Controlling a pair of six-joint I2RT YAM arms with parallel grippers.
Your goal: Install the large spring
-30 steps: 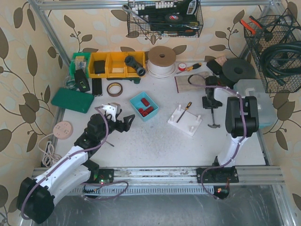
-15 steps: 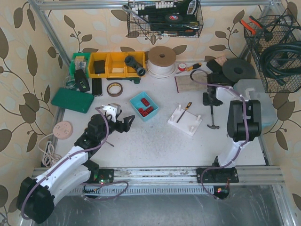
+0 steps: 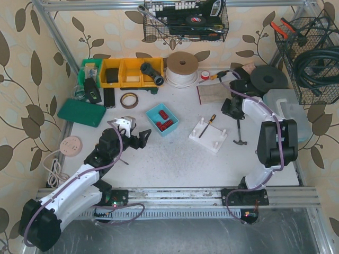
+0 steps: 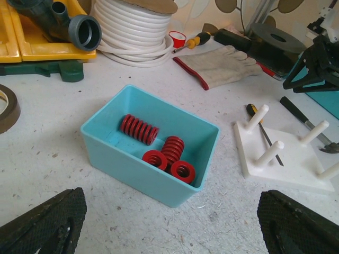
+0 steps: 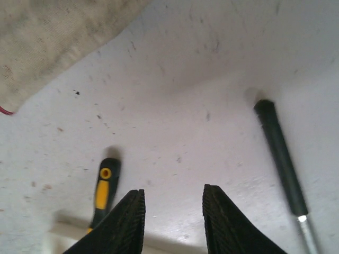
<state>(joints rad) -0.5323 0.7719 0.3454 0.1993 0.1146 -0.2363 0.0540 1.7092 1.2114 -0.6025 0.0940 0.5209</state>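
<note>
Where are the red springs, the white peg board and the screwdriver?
red springs (image 4: 139, 129), left wrist view, coil of lying one
white peg board (image 4: 302, 170), left wrist view, flat base
screwdriver (image 5: 102, 193), right wrist view, yellow handle

My desk (image 3: 175, 153) is white and scuffed. Left of the middle sits a teal bin (image 4: 139, 172), and just right of it a white peg base (image 4: 286, 177) with a hammer (image 3: 238, 132) beside it. Farther back lie a grey glove (image 4: 222, 63), a coil of white hose (image 4: 132, 39), a tape ring (image 3: 128, 99) and a green case (image 3: 82, 112).
</note>
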